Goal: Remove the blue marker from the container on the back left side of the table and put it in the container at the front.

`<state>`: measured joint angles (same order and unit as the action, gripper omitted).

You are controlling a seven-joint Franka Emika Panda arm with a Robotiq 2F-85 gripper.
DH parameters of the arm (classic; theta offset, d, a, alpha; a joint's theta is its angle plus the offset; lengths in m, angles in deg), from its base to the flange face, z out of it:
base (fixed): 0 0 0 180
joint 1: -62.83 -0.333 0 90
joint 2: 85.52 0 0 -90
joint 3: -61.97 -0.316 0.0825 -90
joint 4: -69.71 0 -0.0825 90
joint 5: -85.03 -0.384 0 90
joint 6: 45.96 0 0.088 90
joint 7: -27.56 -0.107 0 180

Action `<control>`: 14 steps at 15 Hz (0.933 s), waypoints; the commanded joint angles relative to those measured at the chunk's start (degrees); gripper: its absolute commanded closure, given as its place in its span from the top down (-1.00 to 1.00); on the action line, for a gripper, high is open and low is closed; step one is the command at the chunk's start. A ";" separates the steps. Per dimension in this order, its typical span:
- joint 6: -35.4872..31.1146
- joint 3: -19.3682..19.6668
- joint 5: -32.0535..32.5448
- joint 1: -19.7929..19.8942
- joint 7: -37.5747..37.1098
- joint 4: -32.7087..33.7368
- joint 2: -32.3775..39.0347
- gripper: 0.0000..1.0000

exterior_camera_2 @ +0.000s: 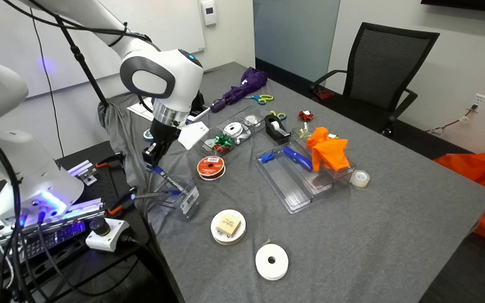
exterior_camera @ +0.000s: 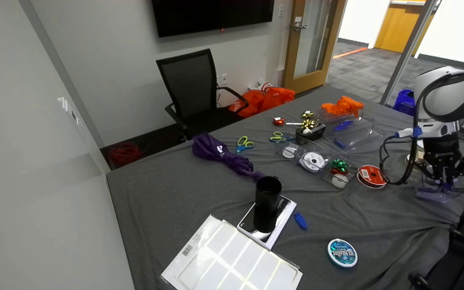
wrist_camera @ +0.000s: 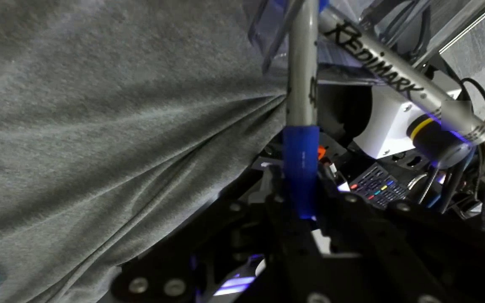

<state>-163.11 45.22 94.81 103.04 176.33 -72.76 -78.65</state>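
I had the blue marker [wrist_camera: 302,75] in my gripper [wrist_camera: 299,185], its blue end clamped, its barrel slanting down to the clear container [exterior_camera_2: 190,200] at the edge of the grey-clothed bench [exterior_camera_2: 377,227] nearest the robot's base [exterior_camera_2: 42,181]; I couldn't tell whether its tip was inside. A second marker [wrist_camera: 390,67] jutted from that container past the same edge. Farther in from that edge lay a red spool [exterior_camera_2: 211,167].

a marker [wrist_camera: 377,57] juts from a container [exterior_camera_2: 190,200]; near that container, a block [exterior_camera_2: 228,225] lies on a spool [exterior_camera_2: 222,237].
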 commanded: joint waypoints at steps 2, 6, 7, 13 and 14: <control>1.89 -6.62 3.40 10.93 0.67 4.19 3.47 -0.91; 3.41 -9.79 5.12 16.73 0.48 5.34 3.46 0.13; 3.73 -10.32 5.12 17.70 0.45 5.30 2.97 0.27; 5.14 -11.85 -4.86 21.22 1.01 2.88 -5.19 0.99; 4.88 -11.23 -8.41 21.10 0.68 2.35 -7.10 1.00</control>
<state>-158.84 34.04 93.70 122.74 176.31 -68.00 -78.86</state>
